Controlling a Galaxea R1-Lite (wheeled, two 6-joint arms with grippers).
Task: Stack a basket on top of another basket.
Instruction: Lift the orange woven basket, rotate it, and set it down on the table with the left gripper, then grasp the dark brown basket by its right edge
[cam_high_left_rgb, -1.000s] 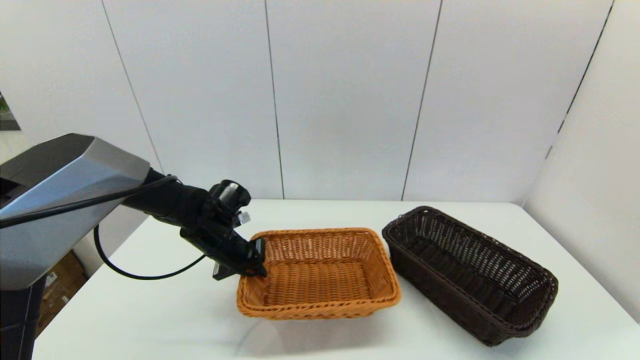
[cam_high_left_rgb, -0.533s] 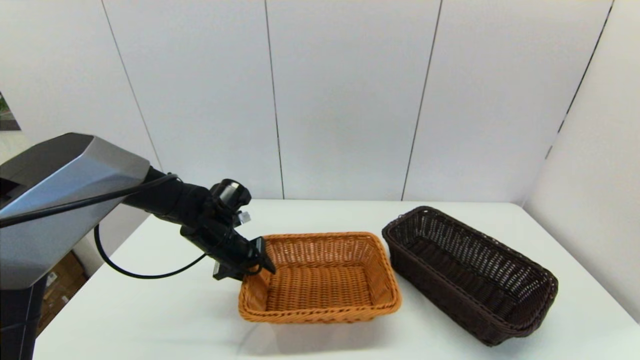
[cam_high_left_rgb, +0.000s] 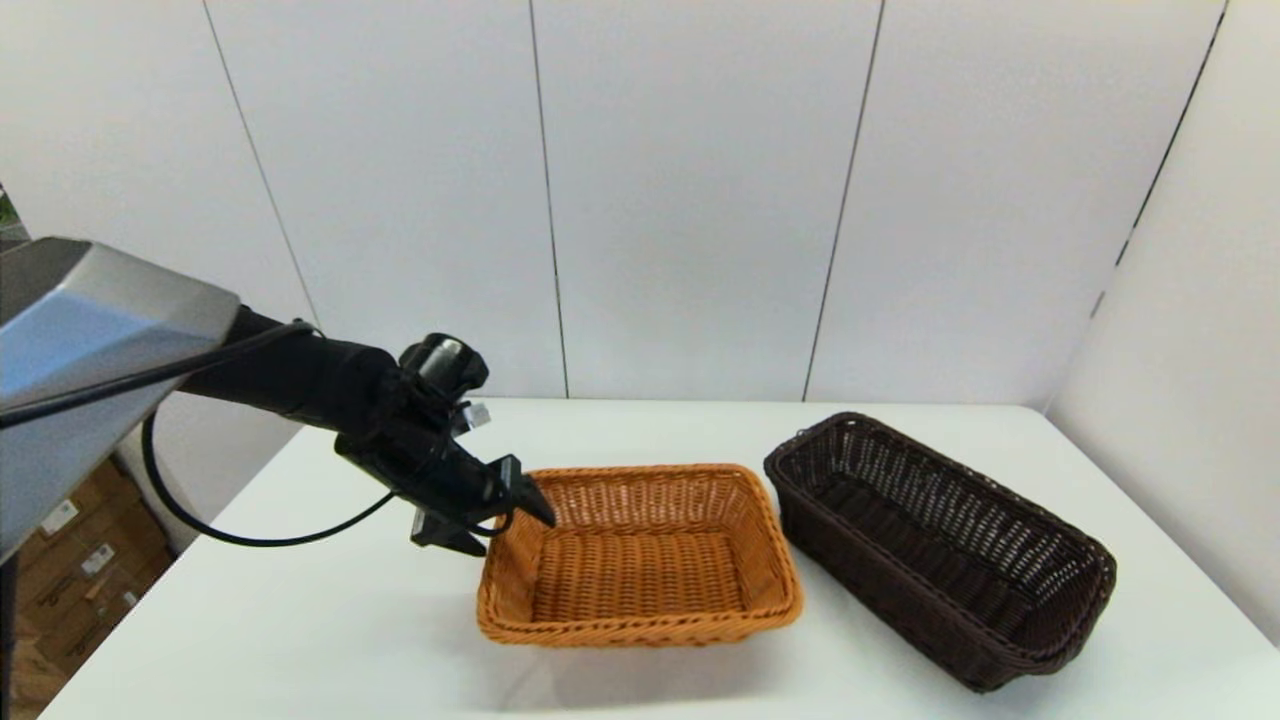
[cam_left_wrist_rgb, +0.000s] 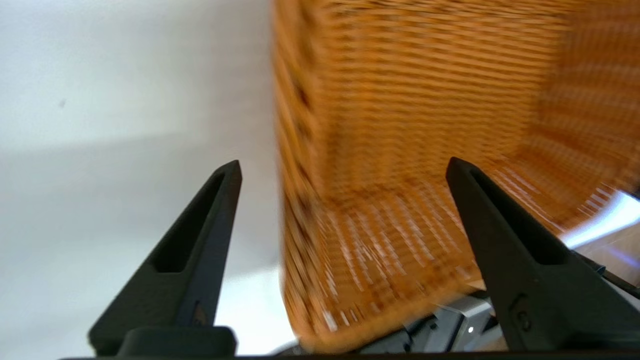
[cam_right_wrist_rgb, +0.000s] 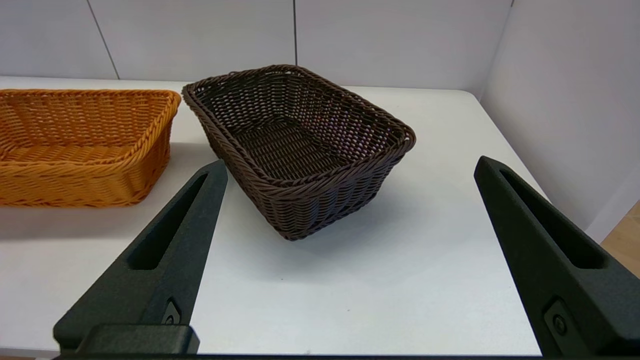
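The orange-tan basket (cam_high_left_rgb: 640, 550) rests on the white table (cam_high_left_rgb: 300, 620) at centre. The dark brown basket (cam_high_left_rgb: 940, 545) stands just right of it, angled, and the two are apart. My left gripper (cam_high_left_rgb: 500, 525) is open at the orange basket's left end. In the left wrist view its fingers straddle the left wall of that basket (cam_left_wrist_rgb: 400, 100) without gripping it. My right gripper (cam_right_wrist_rgb: 350, 165) does not show in the head view. Its own view has it open, well above the table and well short of the dark basket (cam_right_wrist_rgb: 300, 145), with the orange basket (cam_right_wrist_rgb: 75, 145) off to one side.
White wall panels close off the table's far side and right side. The table's left edge drops away, with cardboard boxes (cam_high_left_rgb: 60, 560) on the floor below. Bare tabletop lies in front of both baskets.
My left gripper was shut on the orange basket's left rim and has opened and drawn back slightly left and up. The basket has settled flat. The dark basket has not moved.
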